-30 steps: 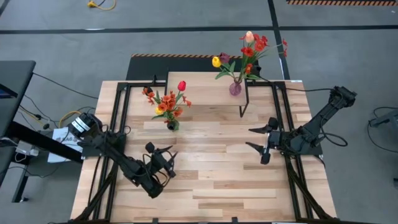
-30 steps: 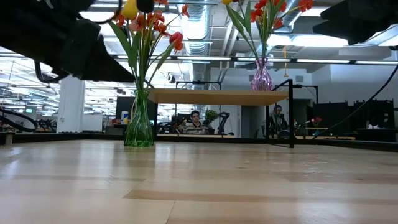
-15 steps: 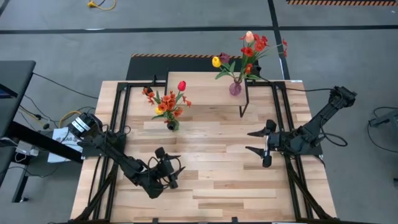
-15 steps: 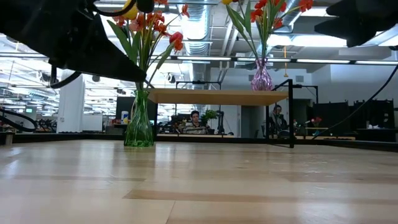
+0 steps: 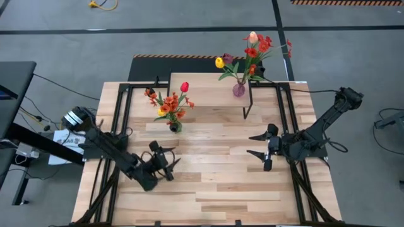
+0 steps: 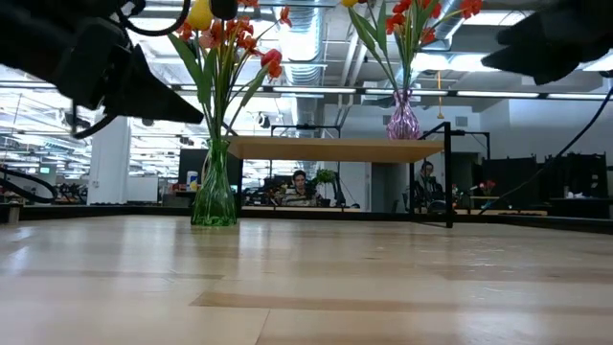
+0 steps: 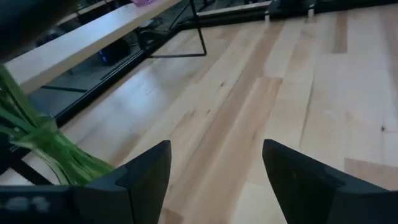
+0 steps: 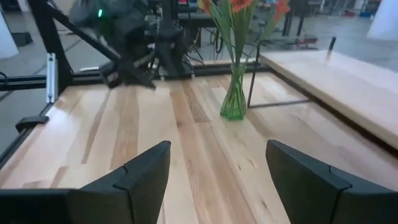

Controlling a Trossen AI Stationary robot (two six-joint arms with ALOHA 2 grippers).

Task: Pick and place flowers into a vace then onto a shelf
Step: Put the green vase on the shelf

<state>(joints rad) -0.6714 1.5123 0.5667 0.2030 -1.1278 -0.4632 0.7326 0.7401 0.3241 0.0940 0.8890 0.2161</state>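
Note:
A green glass vase (image 5: 175, 127) with red, yellow and orange flowers (image 5: 170, 104) stands on its base on the slatted tabletop, left of centre. It shows again in the low view (image 6: 214, 196) and the right wrist view (image 8: 234, 102). A pink vase (image 5: 238, 89) with flowers (image 5: 251, 50) stands on the shelf (image 5: 205, 88) at the far edge. My left gripper (image 5: 164, 157) is open above the table, near of the green vase, with nothing between its fingers (image 7: 214, 162). My right gripper (image 5: 250, 145) is open over the table's right half, also with nothing in it (image 8: 217, 162).
The shelf's black legs (image 5: 246, 107) stand on the table just right of the green vase. Black frame rails (image 5: 117, 126) run along the table's left and right sides. Bare wood lies between the two grippers. People sit in the room beyond the table (image 6: 302, 187).
My left gripper has swung out toward the table's near edge, then drawn back to about where it started, with its wrist turning. The vases and flowers have stayed where they were.

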